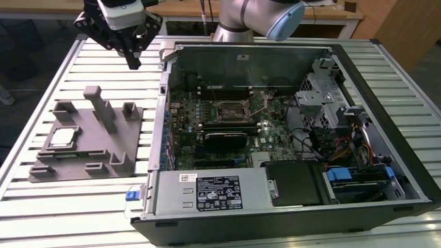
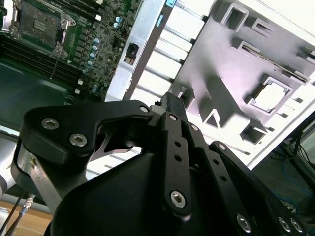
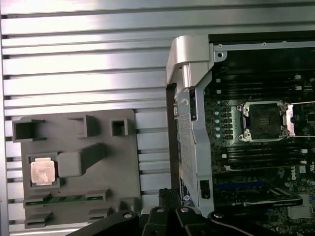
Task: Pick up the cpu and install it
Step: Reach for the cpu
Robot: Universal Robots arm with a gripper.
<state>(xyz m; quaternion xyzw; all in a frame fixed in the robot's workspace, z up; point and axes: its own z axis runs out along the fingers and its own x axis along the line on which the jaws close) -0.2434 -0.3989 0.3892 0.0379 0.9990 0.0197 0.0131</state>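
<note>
The cpu (image 1: 62, 137) (image 2: 269, 96) (image 3: 43, 172), a small square chip with a pale metal top, lies flat in a pocket of the grey plastic fixture (image 1: 93, 155) (image 2: 231, 73) (image 3: 106, 182) on the slatted table, at the exterior view's left. My gripper (image 1: 133, 63) (image 2: 172, 101) (image 3: 167, 196) hangs high above the table between the fixture's far end and the computer case. It is well apart from the cpu, shut, and holds nothing. Inside the case, the motherboard's open cpu socket (image 1: 231, 109) (image 2: 37, 22) (image 3: 263, 120) has its metal frame lifted.
The open computer case (image 1: 386, 67) takes up the middle and the exterior view's right. It holds a power supply (image 1: 206, 191), drive bays and cables (image 1: 344, 150). Upright posts (image 1: 102, 106) rise from the fixture. Slatted table (image 1: 103, 67) surrounds both.
</note>
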